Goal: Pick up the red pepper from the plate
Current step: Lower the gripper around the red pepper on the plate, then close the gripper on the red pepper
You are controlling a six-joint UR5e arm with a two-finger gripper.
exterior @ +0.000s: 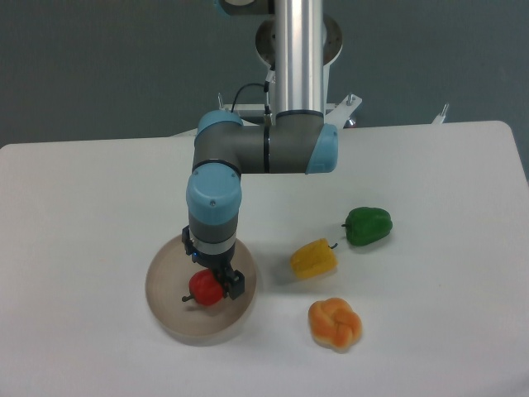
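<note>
The red pepper (206,289) lay on the plate (165,306), left of centre. The gripper (216,283) straddled it, closure unclear. A good grasp needed both fingers squeezing evenly before 1 straight lift.

The red pepper (206,289) is glossy red with a dark stem, on a beige-tan plate (169,302) against a plain white table (83,207). The other peppers are yellow (313,259) and green, the knotted orange bread roll paler at its lobes. The arm (248,153) is grey and silver with light blue caps, its end effector (216,283) black, before a dull blue-grey wall (99,66).
</note>
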